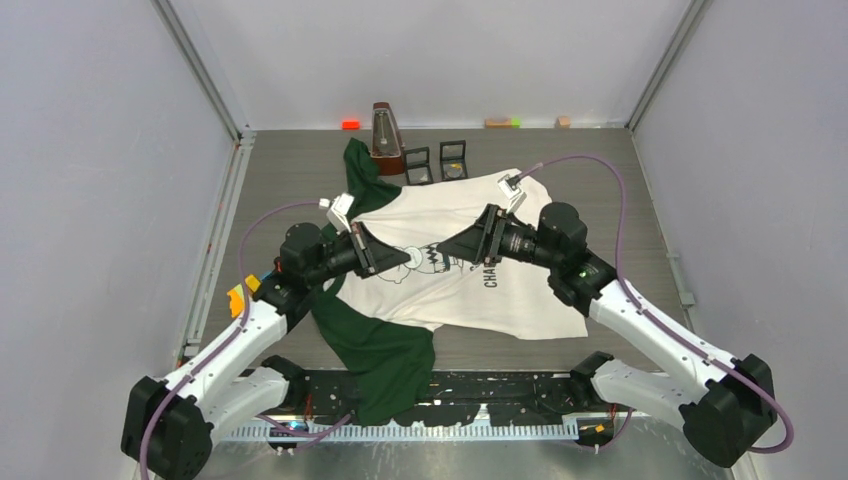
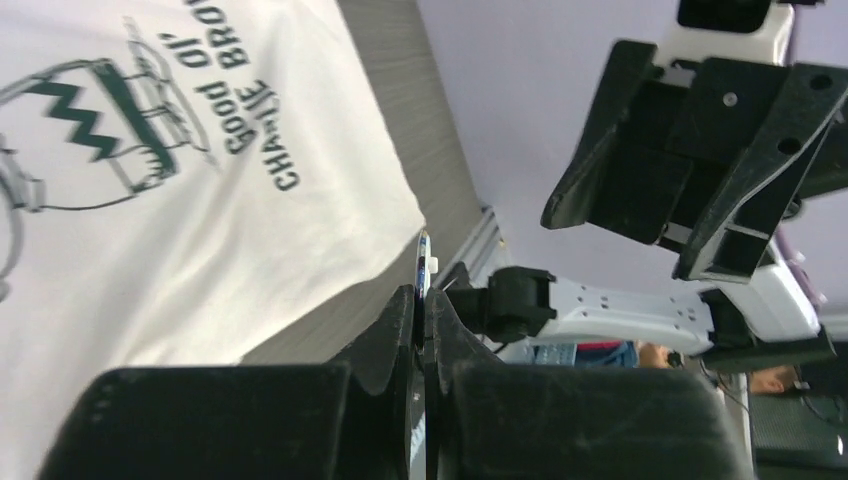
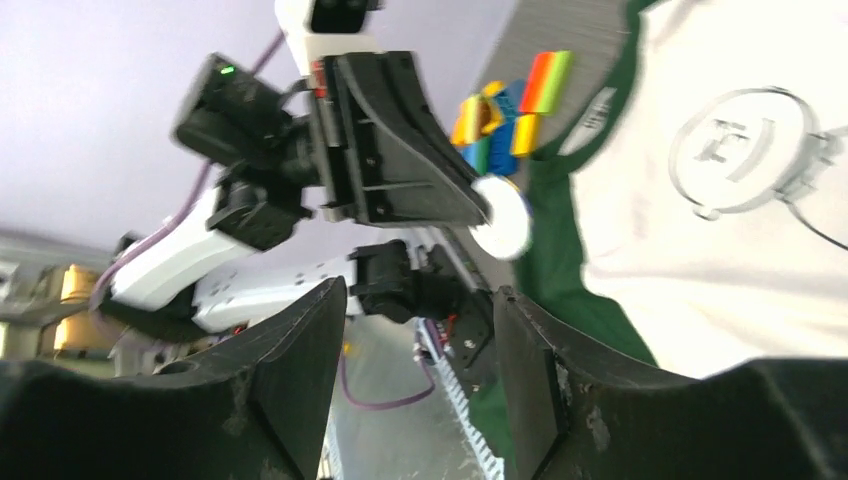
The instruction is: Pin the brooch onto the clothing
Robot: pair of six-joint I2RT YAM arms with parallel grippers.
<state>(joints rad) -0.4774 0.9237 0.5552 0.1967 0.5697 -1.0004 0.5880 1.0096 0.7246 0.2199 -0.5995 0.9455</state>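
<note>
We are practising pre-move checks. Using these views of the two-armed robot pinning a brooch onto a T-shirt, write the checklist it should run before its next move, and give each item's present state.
1. Round white brooch held by left gripper: ok, pinched edge-on between shut fingers.
2. Right gripper free to help: ok, open, nothing between its fingers.
3. White T-shirt with dark green sleeves spread on the grey table: ok, print facing up, though the near sleeve is rumpled.
4. Grippers apart: ok, their tips face each other over the print with a gap between them.
5. Brooch's pin open: cannot tell, too blurred.
</note>
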